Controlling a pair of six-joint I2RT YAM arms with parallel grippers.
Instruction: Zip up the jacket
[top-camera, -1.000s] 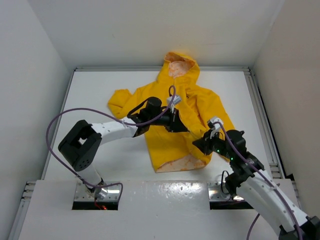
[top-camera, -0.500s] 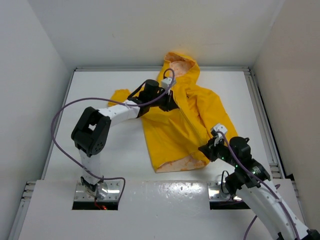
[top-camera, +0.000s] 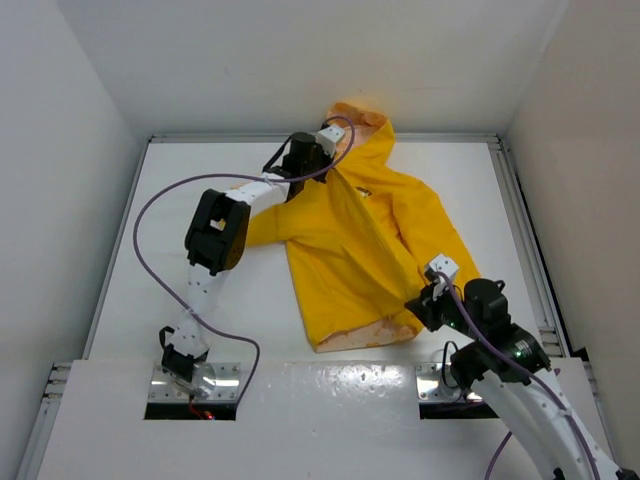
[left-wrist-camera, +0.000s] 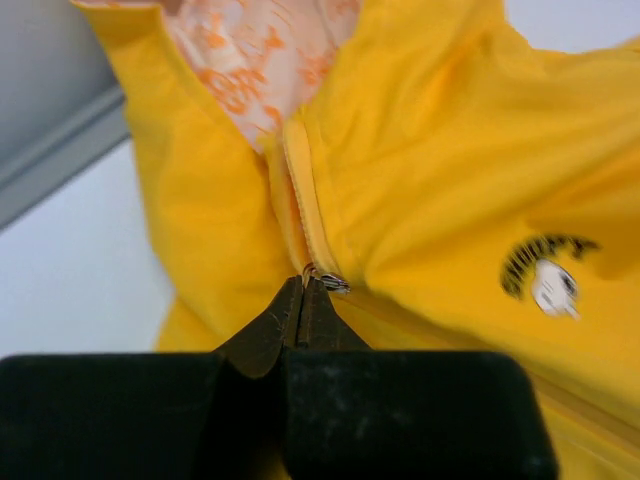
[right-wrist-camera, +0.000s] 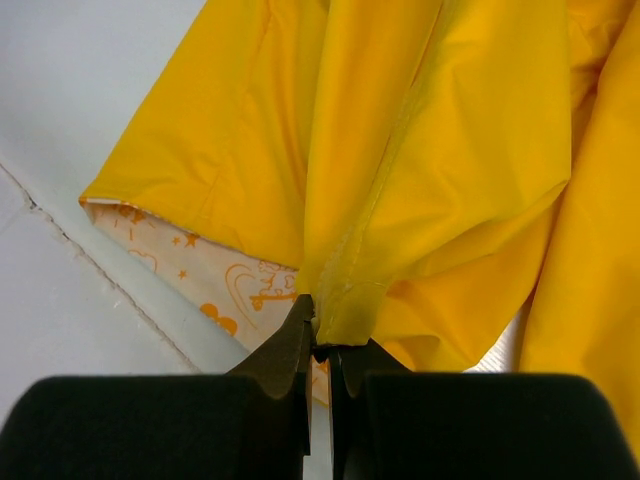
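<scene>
The yellow hooded jacket (top-camera: 360, 240) lies front up on the white table, hood at the far edge. My left gripper (top-camera: 322, 172) is near the collar, shut on the metal zipper pull (left-wrist-camera: 325, 280); the zipped seam runs below it and the hood's orange-printed white lining (left-wrist-camera: 262, 60) shows above. A small chest label (left-wrist-camera: 548, 275) sits to the right of the zipper. My right gripper (top-camera: 420, 305) is at the jacket's bottom hem, shut on the hem at the zipper's lower end (right-wrist-camera: 345, 295), holding the fabric taut.
The white table (top-camera: 200, 290) is boxed in by white walls, with a raised rail along the far edge (top-camera: 230, 138) and the right side (top-camera: 525, 240). The left arm's purple cable (top-camera: 150, 250) loops over the table's left part.
My left gripper has travelled from mid-chest up to the collar with the zipper pull, closing the jacket front. The right gripper has held the hem and pulled it slightly nearer.
</scene>
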